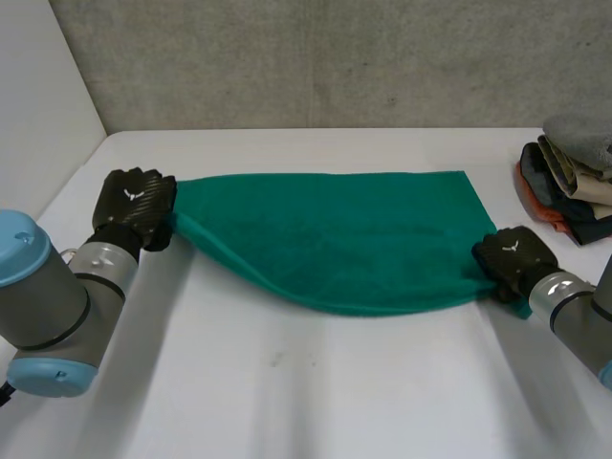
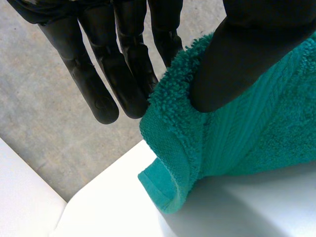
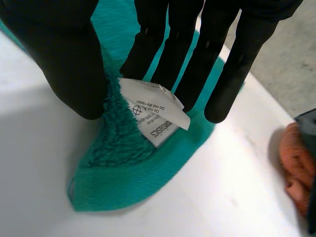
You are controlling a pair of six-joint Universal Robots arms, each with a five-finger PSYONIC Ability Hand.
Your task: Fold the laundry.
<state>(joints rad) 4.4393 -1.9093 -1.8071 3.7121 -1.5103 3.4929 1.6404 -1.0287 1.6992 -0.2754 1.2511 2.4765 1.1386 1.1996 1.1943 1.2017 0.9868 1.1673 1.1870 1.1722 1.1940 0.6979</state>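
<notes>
A green towel (image 1: 335, 239) lies stretched across the white table (image 1: 287, 392), sagging towards me in the middle. My left hand (image 1: 134, 203) holds its left end. In the left wrist view the thumb (image 2: 237, 54) presses the towel's (image 2: 247, 143) corner against the straight fingers (image 2: 98, 84) and lifts it off the table. My right hand (image 1: 512, 258) is at the towel's near right corner. There the thumb (image 3: 64, 59) and fingers pinch the raised towel (image 3: 123, 182) edge beside a white care label (image 3: 155, 116).
A pile of folded clothes (image 1: 571, 182) in grey, tan and orange sits at the table's right edge, just beyond my right hand; its orange edge (image 3: 296, 163) lies close to that hand. A grey wall runs behind the table.
</notes>
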